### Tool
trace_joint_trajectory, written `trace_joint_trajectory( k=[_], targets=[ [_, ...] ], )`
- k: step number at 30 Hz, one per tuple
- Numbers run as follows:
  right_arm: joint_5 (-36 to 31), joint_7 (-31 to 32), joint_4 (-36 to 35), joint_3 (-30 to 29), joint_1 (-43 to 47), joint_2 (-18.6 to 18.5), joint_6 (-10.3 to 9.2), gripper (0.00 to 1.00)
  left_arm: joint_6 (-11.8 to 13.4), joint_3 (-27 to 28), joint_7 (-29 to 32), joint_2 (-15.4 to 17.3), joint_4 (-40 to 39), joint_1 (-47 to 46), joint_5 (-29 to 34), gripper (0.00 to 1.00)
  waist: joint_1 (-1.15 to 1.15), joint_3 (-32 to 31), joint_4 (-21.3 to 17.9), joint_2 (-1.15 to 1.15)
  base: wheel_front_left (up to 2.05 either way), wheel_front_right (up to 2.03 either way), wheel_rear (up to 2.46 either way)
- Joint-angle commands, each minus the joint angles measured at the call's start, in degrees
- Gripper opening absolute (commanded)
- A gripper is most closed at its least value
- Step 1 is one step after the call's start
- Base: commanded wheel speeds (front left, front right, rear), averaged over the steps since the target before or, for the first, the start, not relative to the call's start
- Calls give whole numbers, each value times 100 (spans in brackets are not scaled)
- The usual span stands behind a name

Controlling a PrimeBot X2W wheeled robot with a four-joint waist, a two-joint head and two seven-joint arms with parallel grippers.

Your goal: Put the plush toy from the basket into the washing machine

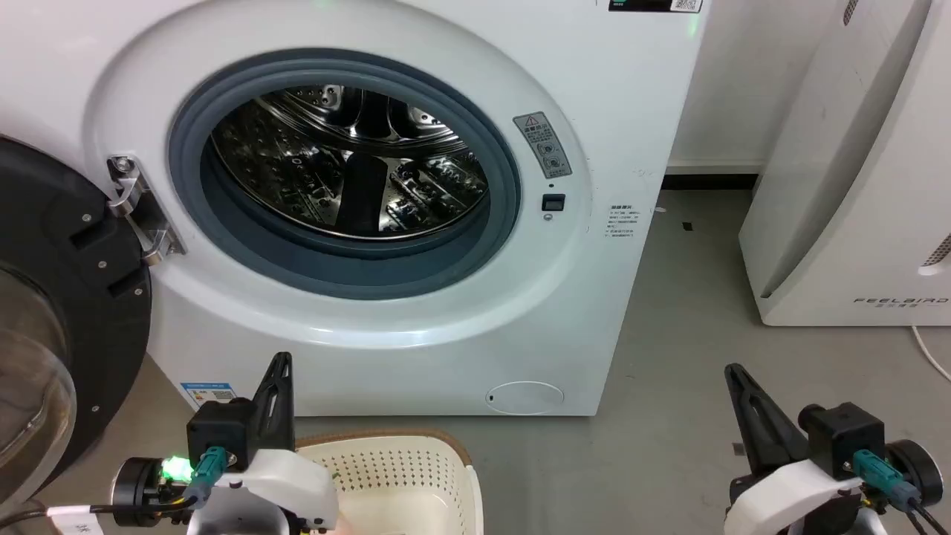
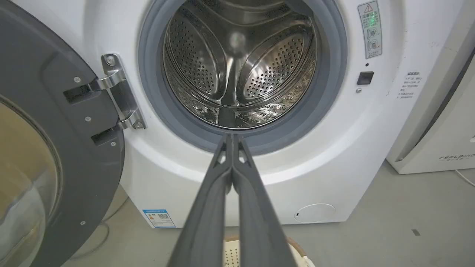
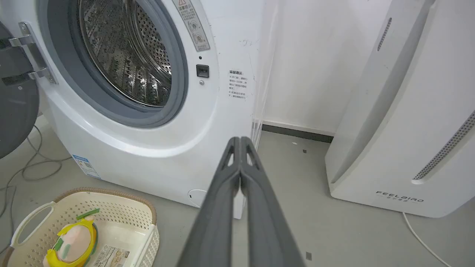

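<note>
The toy (image 3: pixel 72 244) lies inside the basket (image 3: pixel 111 215), its pale peach face up and ringed in yellow with bits of green trim. It rests on the basket floor just beside a paper label (image 3: pixel 111 256). The basket sits on the grey floor (image 1: pixel 669 386) close in front of the washer (image 1: pixel 446 357), below the washer's lower front panel and toward its left side in the head view. The washer's door (image 1: pixel 67 297) is swung wide open to the left on a metal hinge (image 1: pixel 137 212). This bares the grey gasket (image 1: pixel 342 275) and the shiny perforated drum (image 1: pixel 349 163), in which nothing can be seen. The left gripper (image 2: pixel 232 138) has its two dark fingers pressed together from base to tip with nothing between them. It points at the lower edge of the gasket, and in the head view it rises at the basket's left rim. The right gripper (image 3: pixel 240 140) is likewise closed and empty, its fingers touching along their length. It is well apart from the basket, over bare floor to the right of the washer, and it points toward the washer's right front corner. Further right stands a white FEELBIRD appliance (image 1: pixel 854 186), with a white cord (image 3: pixel 419 237) trailing on the floor near it. Grey cables (image 3: pixel 26 167) loop on the floor at the washer's left, below the open door.
</note>
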Motion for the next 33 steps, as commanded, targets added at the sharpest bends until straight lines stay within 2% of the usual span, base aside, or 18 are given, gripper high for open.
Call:
trace_joint_trajectory(
  k=[1,17,18,33],
  targets=[
    [-43,2,8,-4,-80,-3,-5,0,-25,5,2,1,-25,80,14,0,0,0,0,0,0,0,0],
    [-43,2,8,-4,-80,-3,-5,0,-25,5,2,1,-25,80,14,0,0,0,0,0,0,0,0],
    [4,-1,0,-1,1,0,0,100,3,-1,-1,0,2,-1,-1,100,0,0,0,0,0,0,0],
    [106,-138,16,-92,-6,0,0,100,71,-98,-138,40,194,-93,20,100,0,45,-3,0,0,0,0]
  ],
)
